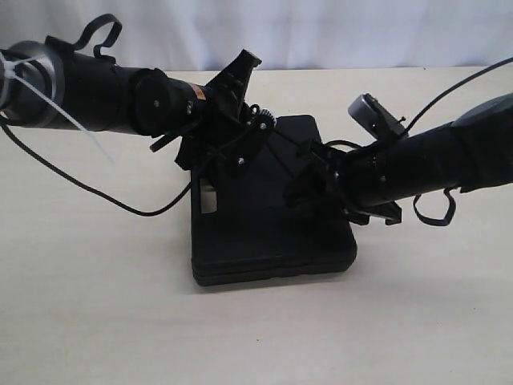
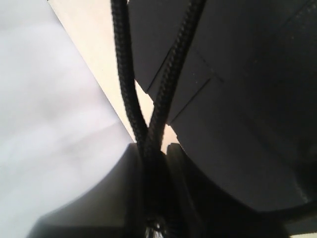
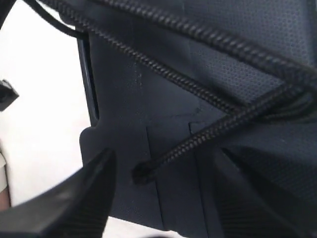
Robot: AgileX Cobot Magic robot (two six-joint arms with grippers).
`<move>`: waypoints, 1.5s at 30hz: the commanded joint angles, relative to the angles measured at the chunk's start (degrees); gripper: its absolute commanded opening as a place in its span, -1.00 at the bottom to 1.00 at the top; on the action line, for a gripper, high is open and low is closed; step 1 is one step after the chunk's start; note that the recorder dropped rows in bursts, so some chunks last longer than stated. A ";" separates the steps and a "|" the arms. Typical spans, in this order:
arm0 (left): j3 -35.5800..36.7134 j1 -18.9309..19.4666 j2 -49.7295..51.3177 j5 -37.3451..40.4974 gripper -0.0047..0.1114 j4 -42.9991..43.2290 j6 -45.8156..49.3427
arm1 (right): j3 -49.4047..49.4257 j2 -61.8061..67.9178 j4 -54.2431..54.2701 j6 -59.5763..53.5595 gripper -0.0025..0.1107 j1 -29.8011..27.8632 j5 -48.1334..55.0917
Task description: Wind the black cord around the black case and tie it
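Note:
The black case (image 1: 272, 237) lies flat in the middle of the table. Above its far left part, my left gripper (image 1: 240, 152) is shut on the black cord (image 2: 125, 74); two braided strands cross and run in between its fingers (image 2: 124, 173). My right gripper (image 1: 309, 183) hovers over the case's lid (image 3: 124, 114) with its fingers (image 3: 91, 186) apart. A short end of the cord (image 3: 198, 141) points into the gap between them, untouched. Other strands lie taut across the lid and meet at a bunch (image 3: 292, 91).
The beige table (image 1: 96, 305) stretches all around the case, with a white curtain (image 1: 304, 32) behind it. A thin smooth cable (image 1: 80, 186) from the left arm trails over the table to the case's left side. A strap loop (image 1: 437, 210) hangs under the right arm.

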 commanded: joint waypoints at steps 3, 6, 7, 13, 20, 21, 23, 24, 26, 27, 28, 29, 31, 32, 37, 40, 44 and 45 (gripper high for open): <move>-0.37 -0.54 -0.61 -0.15 -0.92 -0.74 -0.01 | -0.05 2.58 2.97 2.16 0.02 0.20 -0.47; -0.37 -0.54 -0.61 -0.15 -0.92 -0.74 -0.01 | -0.05 4.53 6.86 -0.63 -0.13 0.20 0.20; -0.37 -0.54 -0.61 -0.15 -0.92 -0.74 -0.01 | -0.05 4.86 8.09 -2.02 -0.24 0.20 0.20; -0.37 -0.54 -0.61 1.51 -0.92 -0.75 -0.01 | -0.05 4.92 10.45 -7.39 -0.88 0.20 0.62; -0.37 -0.54 -0.61 1.44 -0.92 -2.55 -0.01 | -0.05 3.32 9.96 -11.48 -0.88 0.20 6.76; -0.37 -0.54 -0.61 1.44 -0.92 -3.48 -0.01 | -0.05 2.51 9.46 -11.80 -0.88 0.20 8.14; -0.37 -0.54 -0.61 1.44 -0.92 -4.92 -0.01 | -0.05 0.57 7.68 -12.30 -0.88 0.20 9.96; -0.37 -0.54 -0.61 1.44 -0.92 -4.95 -0.01 | -0.05 -0.82 6.51 -12.30 -0.88 0.20 10.49; -0.37 -0.54 -0.61 1.44 -0.87 -5.27 -0.01 | -0.05 -4.11 4.16 -12.30 -0.88 0.20 10.51; -0.37 -0.54 -0.61 1.44 -0.82 -5.66 -0.01 | -0.05 -5.84 3.33 -12.56 -0.88 0.20 10.51; -0.37 -0.54 -0.61 1.44 -0.76 -6.35 -0.01 | -0.05 -7.29 2.83 -12.56 -0.88 0.20 10.61; -0.37 -0.54 -0.61 1.44 -0.68 -7.47 -0.01 | -0.05 -9.10 2.57 -12.56 -0.88 0.20 10.61; -0.37 -0.54 -0.61 1.44 -0.51 -10.46 -0.01 | -0.05 -12.33 2.57 -12.56 -0.88 0.20 10.61; -0.37 -0.54 -0.61 1.44 -0.40 -12.68 -0.01 | -0.05 -14.11 2.57 -12.56 -0.88 0.20 10.47; -0.37 -0.54 -0.61 0.59 0.04 -27.09 -0.01 | -0.05 -21.99 2.04 -12.95 -0.88 0.00 6.16; -0.37 -0.54 -0.61 -3.80 0.16 -36.76 -0.01 | -0.05 -25.52 -0.11 -13.42 -0.88 0.00 -0.88; -0.37 -0.54 -1.55 -18.23 0.18 -50.03 -0.01 | -1.35 -28.44 -10.56 -13.70 -0.88 0.00 -11.06; -0.37 -0.54 -1.92 -21.87 0.18 -53.18 -0.01 | -1.96 -28.62 -13.70 -12.84 -0.88 0.00 -13.10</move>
